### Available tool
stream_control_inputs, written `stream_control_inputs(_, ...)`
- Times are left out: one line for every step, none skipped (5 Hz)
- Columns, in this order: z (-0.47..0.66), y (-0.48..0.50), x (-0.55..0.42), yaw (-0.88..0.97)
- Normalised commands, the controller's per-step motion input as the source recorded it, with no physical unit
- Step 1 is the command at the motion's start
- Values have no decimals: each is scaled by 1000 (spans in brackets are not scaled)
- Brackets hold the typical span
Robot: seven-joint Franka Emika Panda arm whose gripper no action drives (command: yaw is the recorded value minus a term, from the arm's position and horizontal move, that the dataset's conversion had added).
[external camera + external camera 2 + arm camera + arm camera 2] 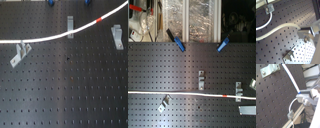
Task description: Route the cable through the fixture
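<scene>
Both exterior views: dark perforated worktop (65, 95) fills the frame in the first and roughly the lower two-thirds in the second. The cable (50, 38), thin and white, spans nearly the full width of the board.

First exterior view: cable enters at the left edge about a third of the way down, runs nearly level, then rises toward the upper right corner. Its red band (98, 20) sits on the rising part, upper right. Three metal fixtures are on the board: left bracket (19, 54) just under the cable at mid-left, tilted; middle bracket (70, 26) at upper centre, with the cable crossing its lower end; right bracket (117, 36) at the right edge, below the cable and apart from it.

Second exterior view: cable lies as an almost straight level line across the lower third of the frame, red band right of centre. Two blue clamps (179, 44) sit at the board's upper edge, one left of centre and one right of centre. Clutter behind the board is too blurred to identify.

First wrist view: cable comes down from the top centre to the pincer, then loops down to the lower bracket; a bracket shows in the upper left corner, another near the lower centre. The pincer (309, 33) appears at the right.

Second wrist view: the cable comes in from the left edge and ends at the pincer's pale fingers (303, 97), which are closed around it.

No arm or pincer is seen in the first exterior view; metal parts of a pincer show at the right edge of the second.
</scene>
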Motion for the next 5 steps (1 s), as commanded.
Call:
stream_control_inputs(34,-1,0,0)
stream_control_inputs(665,-29,-68,54)
stream_control_inputs(20,0,0,0)
stream_control_inputs(214,-6,-39,666)
stream_control_inputs(345,-25,-124,971)
